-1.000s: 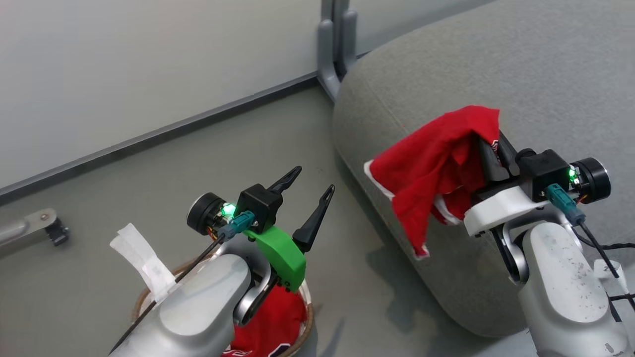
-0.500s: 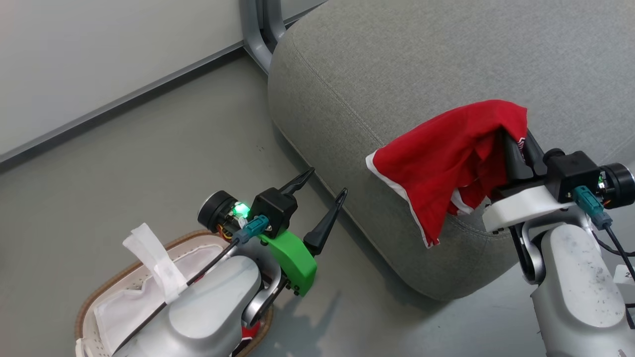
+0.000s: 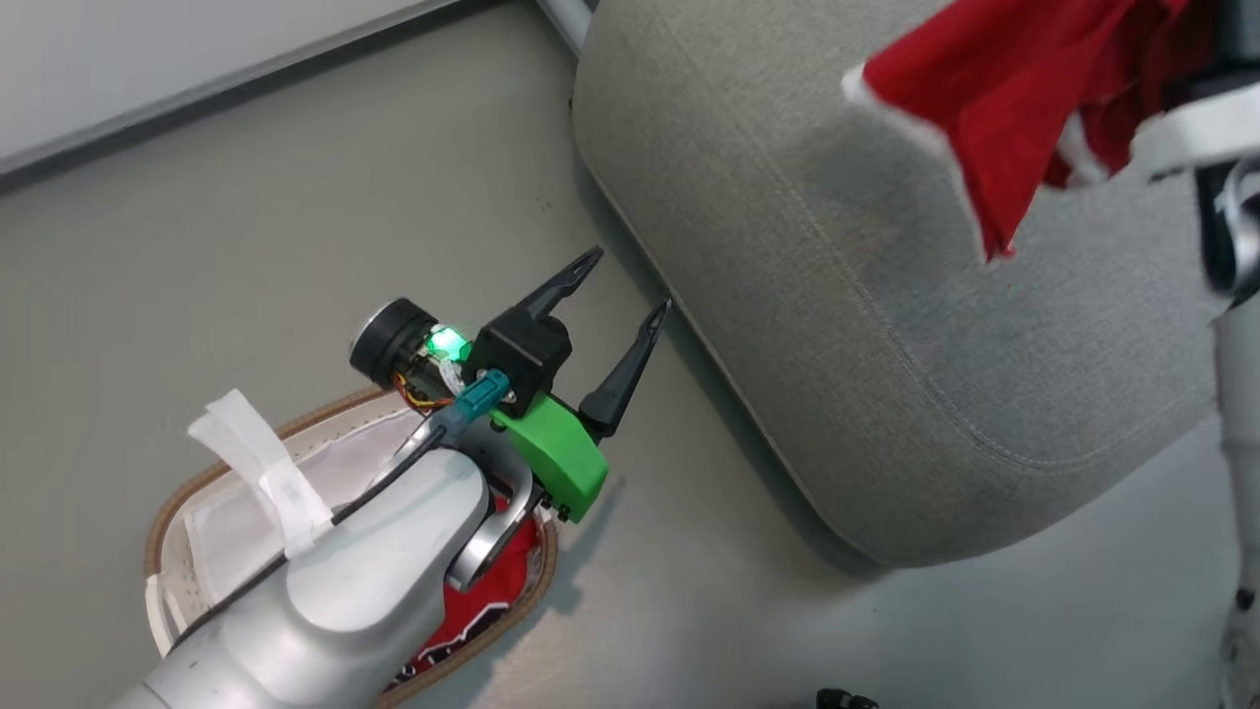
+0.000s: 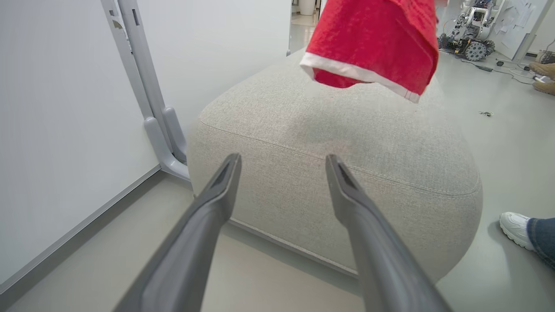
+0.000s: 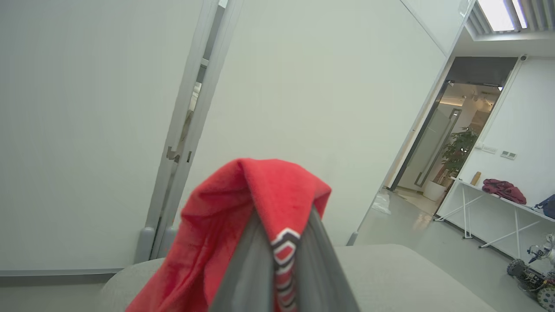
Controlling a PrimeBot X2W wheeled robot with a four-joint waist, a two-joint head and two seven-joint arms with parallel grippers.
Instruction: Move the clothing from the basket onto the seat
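Note:
A red garment (image 3: 1014, 89) of the clothing hangs over the grey seat (image 3: 886, 345), its white-trimmed corner pointing down. My right gripper (image 5: 282, 236) is shut on that garment (image 5: 243, 190), which drapes over both fingers. On the floor at the lower left stands the basket (image 3: 155, 537), with more red clothing (image 3: 482, 601) in its near end, partly hidden by my left arm. My left gripper (image 3: 628, 280) stands open and empty above the floor between basket and seat. In the left wrist view its fingertips (image 4: 282, 160) face the seat's side (image 4: 347, 173), with the garment (image 4: 373, 39) hanging above.
A white wall with a grey baseboard (image 3: 197, 94) runs behind, and a grey post (image 4: 147, 95) stands beside the seat. A person's white shoe (image 4: 516, 227) rests on the floor to the seat's right. Another robot (image 4: 472, 26) is parked far back.
The head camera has swung, shifting the whole picture. The right gripper has carried the red garment higher and farther in over the seat. The left gripper has stayed open.

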